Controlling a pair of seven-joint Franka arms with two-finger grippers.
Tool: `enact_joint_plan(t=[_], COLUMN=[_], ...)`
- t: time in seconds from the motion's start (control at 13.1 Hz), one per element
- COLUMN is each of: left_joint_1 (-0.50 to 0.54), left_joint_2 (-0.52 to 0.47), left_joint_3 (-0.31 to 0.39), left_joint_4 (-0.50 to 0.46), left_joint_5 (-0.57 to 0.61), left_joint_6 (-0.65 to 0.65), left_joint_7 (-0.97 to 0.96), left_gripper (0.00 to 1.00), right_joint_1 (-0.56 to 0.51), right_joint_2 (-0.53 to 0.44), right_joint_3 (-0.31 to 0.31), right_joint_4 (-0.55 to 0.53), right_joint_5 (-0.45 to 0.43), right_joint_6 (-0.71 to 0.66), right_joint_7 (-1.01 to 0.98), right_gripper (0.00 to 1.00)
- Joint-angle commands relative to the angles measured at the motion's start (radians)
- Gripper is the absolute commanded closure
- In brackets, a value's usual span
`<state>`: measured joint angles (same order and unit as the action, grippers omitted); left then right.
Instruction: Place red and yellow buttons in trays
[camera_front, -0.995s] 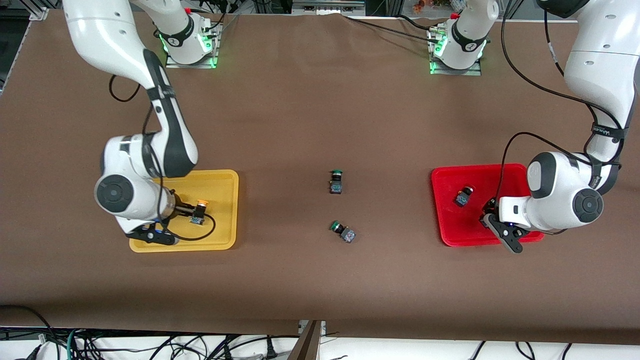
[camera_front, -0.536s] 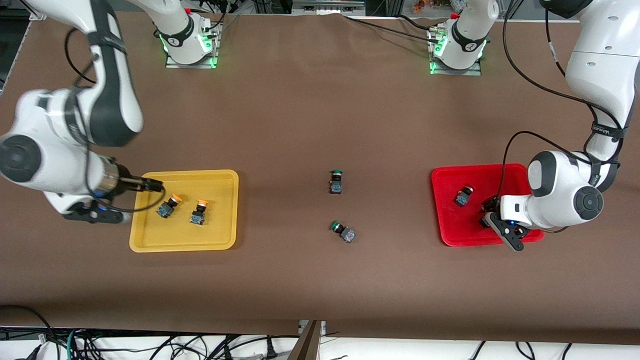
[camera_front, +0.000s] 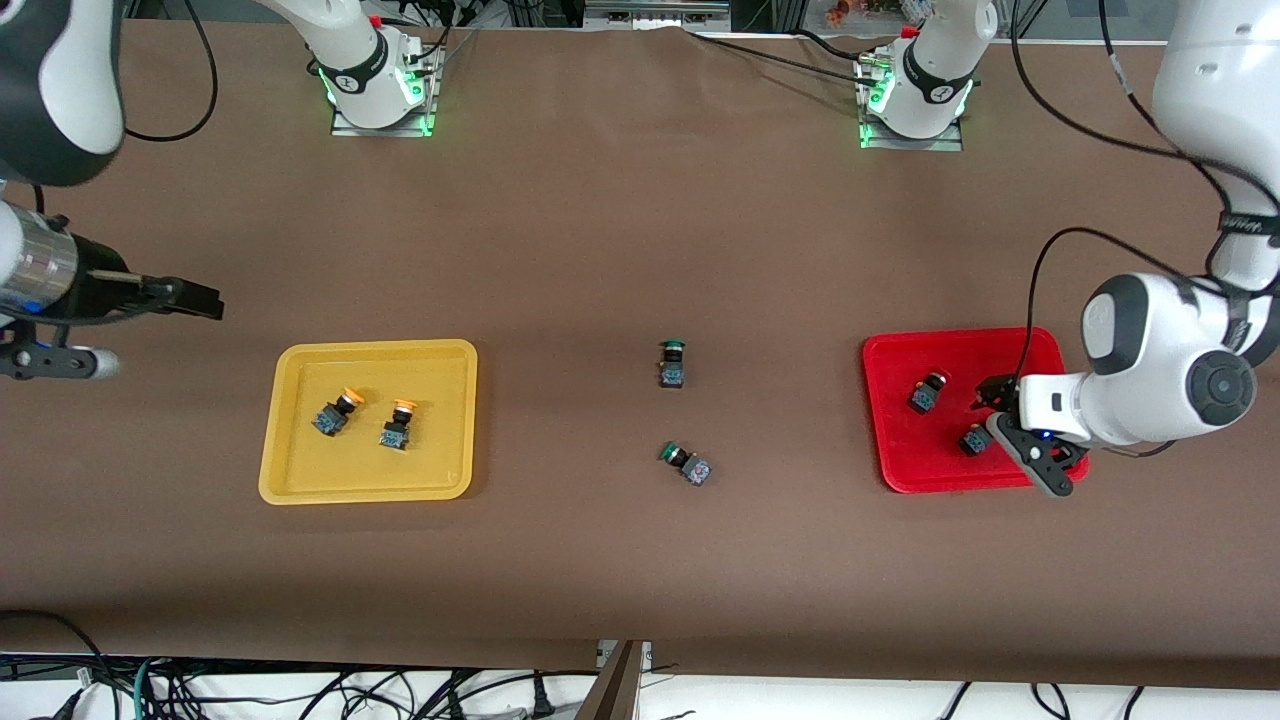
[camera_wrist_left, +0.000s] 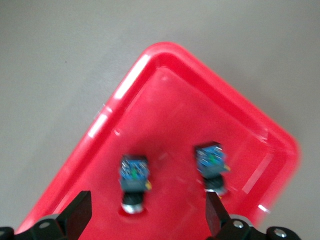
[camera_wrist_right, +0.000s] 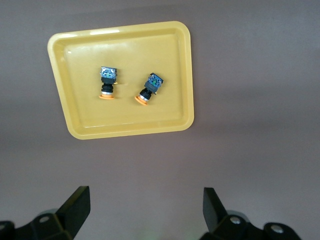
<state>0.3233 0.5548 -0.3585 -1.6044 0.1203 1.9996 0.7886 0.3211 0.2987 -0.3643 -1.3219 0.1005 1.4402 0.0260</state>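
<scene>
A brown worktop (camera_front: 600, 220) carries two shallow trays. The yellow tray (camera_front: 290, 480) lies toward the right arm's end of the worktop and holds two yellow buttons (camera_front: 337, 411) lying on their sides, close together but apart, both with dark bodies and orange-yellow caps. The red tray (camera_front: 900, 460) lies toward the left arm's end and holds two red buttons (camera_front: 927, 391), one of them partly hidden by the left arm in the front view; the left wrist view shows both lying side by side on the tray floor, not touching. Between the two trays, near the middle of the worktop, lie two green buttons (camera_front: 672, 363), one nearer the front camera than the other. The left gripper (camera_wrist_left: 147, 217) is raised over the red tray well above the two red buttons, its fingers spread wide and holding nothing. The right gripper (camera_wrist_right: 145, 210) is raised over bare worktop beside the yellow tray, its fingers spread apart and empty.
</scene>
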Motion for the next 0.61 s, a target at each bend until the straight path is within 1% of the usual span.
enact_joint_plan(t=[0.0,0.08,0.15,0.23,0.31,0.38,0.54], left_joint_1=[-0.003,-0.003,-0.003,-0.003,-0.003,-0.003,-0.004], left_joint_2=[-0.120,-0.159,-0.197,-0.235,-0.266,-0.289,-0.306], left_joint_3=[-0.014,-0.020,-0.025,-0.034,-0.043,-0.043,-0.045], left_joint_4=[-0.022,-0.022,-0.019,-0.019,-0.014,0.006,0.073], left_joint_5=[0.004,0.002,0.002,0.002,0.002,0.002,0.005], left_joint_6=[-0.146,-0.189,-0.226,-0.260,-0.283,-0.318,-0.413], left_joint_7=[-0.086,-0.109,-0.139,-0.184,-0.231,-0.276,-0.366], left_gripper=[0.00,0.00,0.00,0.00,0.00,0.00,0.00], right_joint_1=[-0.103,-0.179,-0.247,-0.281,-0.287,-0.307,-0.323], right_joint_2=[-0.076,-0.099,-0.122,-0.148,-0.188,-0.211,-0.262], right_joint_3=[0.123,0.209,0.284,0.319,0.324,0.324,0.324], right_joint_4=[-0.028,-0.045,-0.065,-0.091,-0.117,-0.118,-0.135], right_joint_5=[-0.002,-0.004,-0.024,-0.057,-0.068,-0.070,-0.070], right_joint_6=[-0.046,-0.041,-0.038,-0.046,-0.041,-0.041,-0.046], right_joint_7=[-0.006,-0.006,-0.009,-0.015,-0.017,-0.015,-0.017], right_gripper=[0.00,0.00,0.00,0.00,0.00,0.00,0.00])
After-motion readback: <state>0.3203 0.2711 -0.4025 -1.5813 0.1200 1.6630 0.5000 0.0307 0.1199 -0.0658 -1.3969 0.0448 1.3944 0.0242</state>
